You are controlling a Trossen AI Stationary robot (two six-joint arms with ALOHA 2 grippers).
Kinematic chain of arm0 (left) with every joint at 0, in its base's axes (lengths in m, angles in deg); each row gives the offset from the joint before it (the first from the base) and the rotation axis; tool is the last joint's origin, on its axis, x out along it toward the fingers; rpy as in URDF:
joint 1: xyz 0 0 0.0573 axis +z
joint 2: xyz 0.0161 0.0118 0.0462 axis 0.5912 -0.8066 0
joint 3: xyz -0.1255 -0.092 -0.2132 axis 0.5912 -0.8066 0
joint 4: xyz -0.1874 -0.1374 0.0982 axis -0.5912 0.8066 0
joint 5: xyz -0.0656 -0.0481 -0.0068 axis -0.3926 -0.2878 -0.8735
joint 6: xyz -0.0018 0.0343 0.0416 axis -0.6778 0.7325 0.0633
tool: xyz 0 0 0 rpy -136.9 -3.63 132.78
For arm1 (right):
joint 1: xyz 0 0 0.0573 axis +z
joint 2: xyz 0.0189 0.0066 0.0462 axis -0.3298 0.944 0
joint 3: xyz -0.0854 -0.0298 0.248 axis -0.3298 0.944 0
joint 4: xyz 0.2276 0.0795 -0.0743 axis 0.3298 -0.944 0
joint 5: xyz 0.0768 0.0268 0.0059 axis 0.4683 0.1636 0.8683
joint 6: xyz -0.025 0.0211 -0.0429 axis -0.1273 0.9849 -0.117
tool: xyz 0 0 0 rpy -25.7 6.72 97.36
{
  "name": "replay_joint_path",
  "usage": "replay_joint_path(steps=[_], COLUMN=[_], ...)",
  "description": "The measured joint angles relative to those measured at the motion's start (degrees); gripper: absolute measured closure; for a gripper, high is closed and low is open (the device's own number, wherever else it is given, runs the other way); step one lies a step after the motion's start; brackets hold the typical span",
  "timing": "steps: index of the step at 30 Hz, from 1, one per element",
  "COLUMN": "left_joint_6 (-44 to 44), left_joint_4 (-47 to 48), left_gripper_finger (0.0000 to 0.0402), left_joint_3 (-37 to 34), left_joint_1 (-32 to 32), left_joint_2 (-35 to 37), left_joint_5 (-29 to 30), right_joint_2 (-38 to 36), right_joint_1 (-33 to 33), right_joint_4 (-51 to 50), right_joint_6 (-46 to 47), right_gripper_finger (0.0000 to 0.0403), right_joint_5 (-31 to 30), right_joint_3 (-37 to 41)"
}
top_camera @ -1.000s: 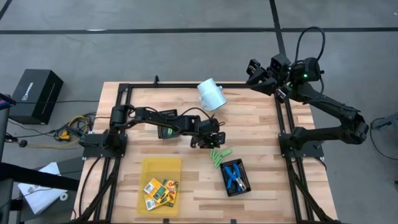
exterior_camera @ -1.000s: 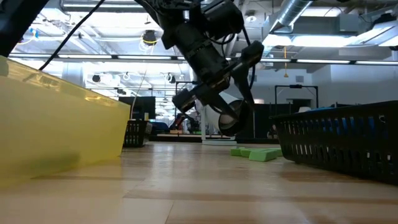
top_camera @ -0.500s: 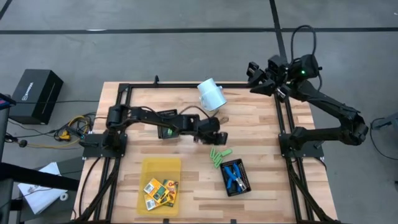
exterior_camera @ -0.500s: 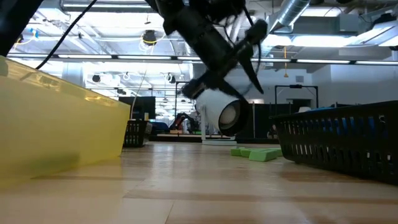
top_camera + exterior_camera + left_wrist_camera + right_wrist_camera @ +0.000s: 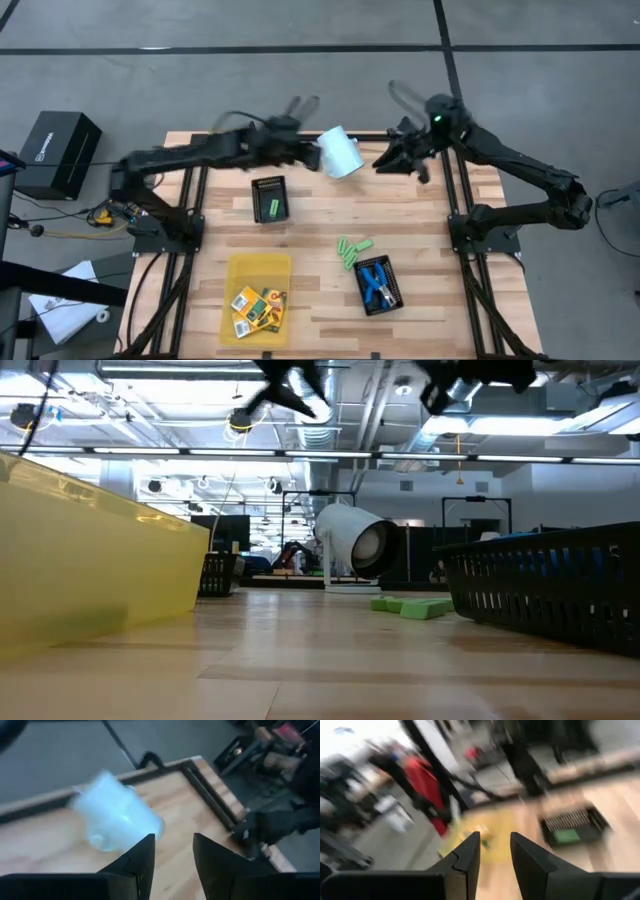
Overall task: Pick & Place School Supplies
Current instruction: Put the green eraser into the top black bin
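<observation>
The green pieces lie loose on the table just beside the mesh tray; they look light and stiff, best pinched across their short sides. Both the left gripper and the right gripper hover far from that tray, narrowly parted and empty.

An open industrial robotics lab. Shown by bare silver ceiling ducts and long strip lights overhead, grey concrete floor with dark seam lines all round, and a butcher-block wooden table in a black metal frame, black equipment box at nine o'clock.
</observation>
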Motion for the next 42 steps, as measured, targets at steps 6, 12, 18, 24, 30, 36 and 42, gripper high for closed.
replay_joint_path(steps=[6, 12, 18, 24, 30, 36, 42], left_joint_6=[8.4, 11.7, 11.0, 8.0, 6.5, 6.5, 6.5], left_joint_4=[4.2, 3.7, 2.9, -2.1, -8.5, -10.1, -10.7], left_gripper_finger=[0.0274, 0.0273, 0.0273, 0.0273, 0.0273, 0.0273, 0.0273], left_joint_3=[-0.1, -2.8, -9.1, -14.4, -17.4, -17.7, -17.7], left_joint_1=[2.0, 2.8, 1.6, 0.2, -0.2, -0.1, 0.5], left_joint_2=[6.1, 7.0, 7.0, 7.0, 7.0, 7.0, 7.0], left_joint_5=[-1.4, -5.7, -8.4, -8.9, -8.9, -8.8, -8.8], right_joint_2=[4.6, 13.8, 23.2, 28.5, 32.9, 34.6, 34.6], right_joint_1=[10.7, 22.0, 24.8, 24.7, 24.7, 24.7, 24.2], right_joint_4=[-13.0, -20.4, -27.5, -28.8, -29.9, -29.9, -27.3], right_joint_6=[-7.2, -7.8, -11.6, -14.4, -16.8, -19.4, -20.6], right_gripper_finger=[0.0303, 0.0303, 0.0303, 0.0303, 0.0287, 0.0253, 0.0226], right_joint_5=[-13.2, -19.4, -20.6, -19.7, -15.2, -13.5, -15.3], right_joint_3=[0.0, 0.0, 0.0, 0.0, 0.0, 0.0, 0.0])
